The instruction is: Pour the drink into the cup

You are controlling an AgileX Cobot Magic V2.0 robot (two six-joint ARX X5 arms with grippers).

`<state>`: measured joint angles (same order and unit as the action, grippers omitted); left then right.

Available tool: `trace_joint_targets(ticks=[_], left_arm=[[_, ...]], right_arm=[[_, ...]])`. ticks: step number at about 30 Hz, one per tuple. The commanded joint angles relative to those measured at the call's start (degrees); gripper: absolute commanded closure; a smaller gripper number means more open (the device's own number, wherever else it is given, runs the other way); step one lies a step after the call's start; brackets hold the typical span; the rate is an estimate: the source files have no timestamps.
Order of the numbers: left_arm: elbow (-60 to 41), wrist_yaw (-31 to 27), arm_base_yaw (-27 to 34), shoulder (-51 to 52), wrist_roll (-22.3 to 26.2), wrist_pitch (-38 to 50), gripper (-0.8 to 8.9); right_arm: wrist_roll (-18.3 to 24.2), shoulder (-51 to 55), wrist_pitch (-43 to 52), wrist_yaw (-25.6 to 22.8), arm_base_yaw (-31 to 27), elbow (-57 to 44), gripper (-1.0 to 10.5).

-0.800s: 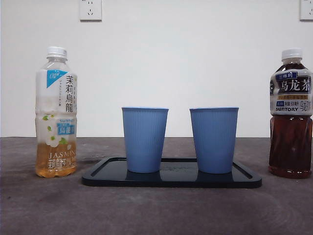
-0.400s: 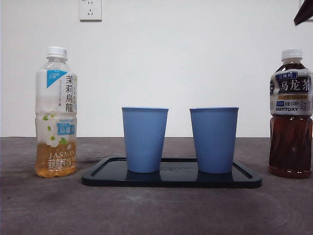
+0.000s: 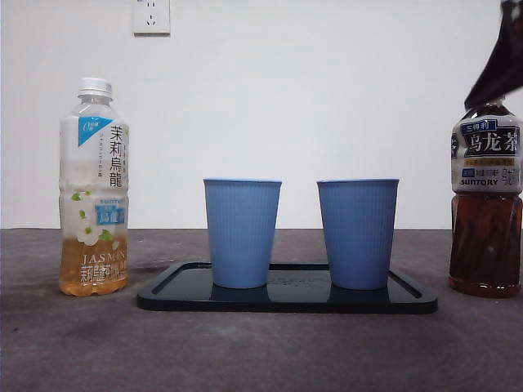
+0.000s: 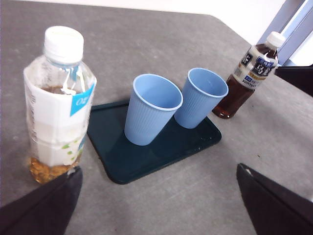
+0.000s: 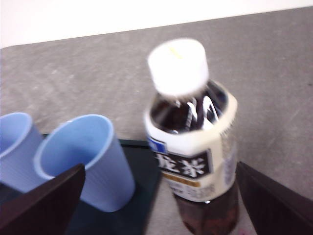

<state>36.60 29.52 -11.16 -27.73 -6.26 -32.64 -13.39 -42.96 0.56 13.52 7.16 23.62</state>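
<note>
A dark oolong tea bottle (image 3: 486, 204) with a white cap stands at the table's right end. My right gripper (image 3: 498, 61) hangs just over it and hides its cap in the front view. In the right wrist view the gripper (image 5: 161, 169) is open, with the bottle (image 5: 193, 142) below and between the wide jaws, untouched. Two blue cups (image 3: 242, 233) (image 3: 358, 233) stand upright and empty on a black tray (image 3: 286, 300) in the middle. My left gripper (image 4: 156, 171) is open and high above the table's left part, holding nothing.
A jasmine tea bottle (image 3: 94, 188), capped and about a quarter full, stands at the left end; the left wrist view shows it (image 4: 58, 103) close by. The grey table (image 3: 261, 351) runs to a white wall with sockets (image 3: 151, 16).
The right gripper has come down from the top right corner and now covers the oolong bottle's cap in the front view. Bottles, cups and tray have not moved.
</note>
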Motion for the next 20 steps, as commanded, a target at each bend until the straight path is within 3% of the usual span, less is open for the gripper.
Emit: trace_joint_targets(ticks=[1, 9, 20], left_arm=[[0.9, 0.1, -0.5, -0.9, 1.1, 0.5, 3.14], [0.9, 0.1, -1.1, -2.2, 1.1, 0.5, 3.14], [0.9, 0.1, -1.8, -2.2, 1.0, 0.6, 3.16]], right_arm=[[-1.2, -2.0, 5.2, -2.0, 0.7, -2.0, 4.6], [-0.7, -7.8, 20.4, -6.4, 0.7, -7.1, 4.6], [1.8, -18.9, 37.5, -7.6, 0.7, -9.5, 4.6]])
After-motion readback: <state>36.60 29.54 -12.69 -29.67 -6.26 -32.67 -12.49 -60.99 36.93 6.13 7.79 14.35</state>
